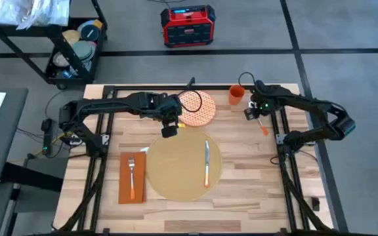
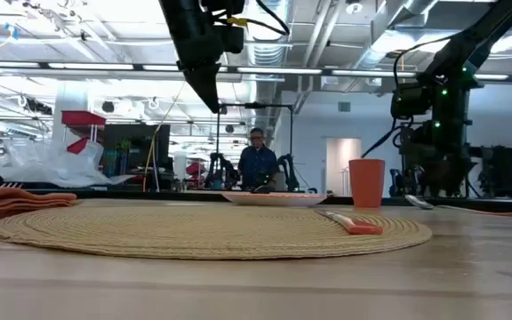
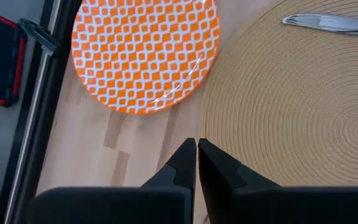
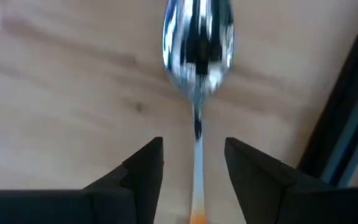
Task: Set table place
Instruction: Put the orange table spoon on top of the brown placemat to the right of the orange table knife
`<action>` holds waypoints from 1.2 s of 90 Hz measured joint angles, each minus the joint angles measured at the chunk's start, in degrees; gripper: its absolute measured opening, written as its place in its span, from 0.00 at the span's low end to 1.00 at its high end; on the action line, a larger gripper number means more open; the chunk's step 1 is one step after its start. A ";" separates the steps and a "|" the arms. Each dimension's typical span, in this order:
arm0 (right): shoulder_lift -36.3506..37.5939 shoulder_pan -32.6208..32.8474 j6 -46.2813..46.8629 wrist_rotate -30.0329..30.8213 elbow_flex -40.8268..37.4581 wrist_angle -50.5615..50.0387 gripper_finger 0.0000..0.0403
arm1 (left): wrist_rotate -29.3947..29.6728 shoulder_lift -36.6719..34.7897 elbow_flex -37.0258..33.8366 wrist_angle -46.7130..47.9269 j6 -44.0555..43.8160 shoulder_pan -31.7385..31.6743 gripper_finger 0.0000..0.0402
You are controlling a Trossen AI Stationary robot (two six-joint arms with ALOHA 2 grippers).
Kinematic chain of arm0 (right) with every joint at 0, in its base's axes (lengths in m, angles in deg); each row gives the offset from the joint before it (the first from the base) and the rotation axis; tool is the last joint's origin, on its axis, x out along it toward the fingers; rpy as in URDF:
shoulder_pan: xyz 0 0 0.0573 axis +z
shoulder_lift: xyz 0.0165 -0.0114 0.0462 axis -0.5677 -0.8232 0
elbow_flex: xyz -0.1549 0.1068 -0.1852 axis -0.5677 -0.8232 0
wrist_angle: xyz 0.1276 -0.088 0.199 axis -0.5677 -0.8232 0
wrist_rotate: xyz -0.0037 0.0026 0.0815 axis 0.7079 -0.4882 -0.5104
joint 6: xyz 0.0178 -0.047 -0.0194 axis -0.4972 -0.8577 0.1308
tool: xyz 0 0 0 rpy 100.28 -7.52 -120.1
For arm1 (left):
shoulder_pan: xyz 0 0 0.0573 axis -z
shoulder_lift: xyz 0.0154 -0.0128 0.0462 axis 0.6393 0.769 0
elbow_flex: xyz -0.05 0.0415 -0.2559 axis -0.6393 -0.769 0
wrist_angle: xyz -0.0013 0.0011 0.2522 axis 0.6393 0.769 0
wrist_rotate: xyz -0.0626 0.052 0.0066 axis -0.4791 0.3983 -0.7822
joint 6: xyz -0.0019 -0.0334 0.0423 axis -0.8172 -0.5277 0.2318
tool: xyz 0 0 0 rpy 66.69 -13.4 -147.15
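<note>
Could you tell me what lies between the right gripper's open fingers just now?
In the right wrist view, a spoon lies on the table between the right gripper fingers.

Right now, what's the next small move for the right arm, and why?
Probably lower and close the right tool on the spoon: its fingers stand open on either side of the handle, which lies on the table by the far right edge. The left tool is shut.

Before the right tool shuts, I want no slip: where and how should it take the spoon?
Grip the spoon on its thin straight neck just behind the bowl, coming straight down from above. It lies flat on the table, and the right tool already straddles that neck, open, fingers either side.
</note>
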 joint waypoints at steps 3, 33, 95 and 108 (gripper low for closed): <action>-0.77 0.01 0.00 -0.16 0.01 0.38 0.40 | 0.00 0.00 0.00 -0.04 0.24 0.00 0.00; -12.05 0.38 0.62 0.42 0.61 -0.18 0.34 | 0.00 -0.01 0.07 -0.22 -0.34 0.01 0.00; 11.41 10.19 20.73 -7.12 -0.20 -14.73 0.00 | 0.02 -0.02 0.11 0.04 5.22 -0.13 0.00; 17.46 25.09 38.20 -6.81 -0.14 -13.51 0.00 | 0.02 -0.02 0.11 1.45 5.81 -0.15 0.00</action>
